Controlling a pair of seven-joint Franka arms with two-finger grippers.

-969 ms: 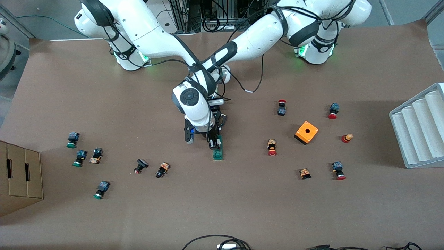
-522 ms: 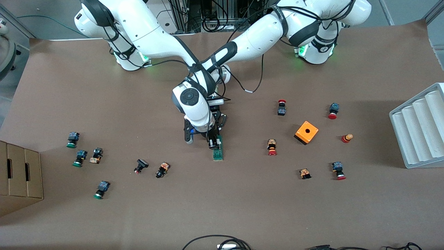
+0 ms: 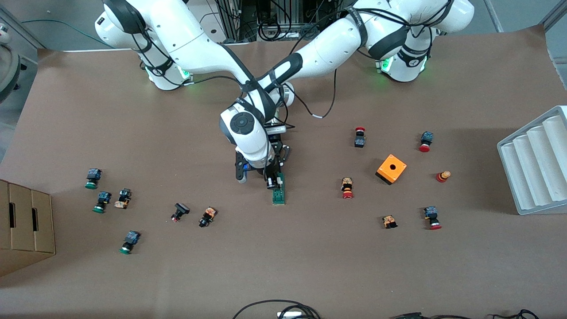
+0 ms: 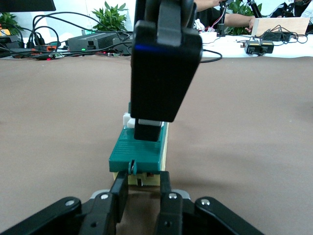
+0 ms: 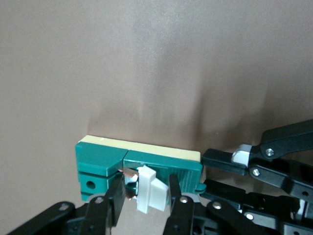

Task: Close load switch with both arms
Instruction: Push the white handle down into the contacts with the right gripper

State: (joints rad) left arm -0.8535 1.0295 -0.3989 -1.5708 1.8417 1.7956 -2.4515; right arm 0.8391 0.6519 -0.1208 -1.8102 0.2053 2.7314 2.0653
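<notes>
1. The left gripper's [image 4: 141, 193] jaws are pinched tight on the end of the load switch [image 3: 279, 191] that lies farther from the front camera, bracing it on the desk [image 3: 310, 257].
2. The right gripper's [image 5: 143, 196] jaws stand part open, one on each side of the white lever [image 5: 150, 192]; whether they press it yet I cannot tell.
3. The switch lies flat mid-desk, its length running toward the front camera, with both arms meeting over its end farthest from that camera.
4. In the left wrist view the right gripper comes straight down on the green block [image 4: 138, 149], just ahead of the left fingers [image 4: 119, 188].
5. Step in hand, as I judge it: seize the lever and throw it shut while the other arm holds the body.
6. To do it well, centre the lever between the right jaws before squeezing, so it is not knocked sideways.
7. Keep the left grip firm and low; the block is narrow and light-looking and would likely slide or tip if released.
8. Drive the lever along its own travel, not across it, and avoid pressing the right fingers into the left ones, which sit close.
9. The orange box [image 3: 391, 169] and scattered buttons lie well apart and should not interfere.
</notes>
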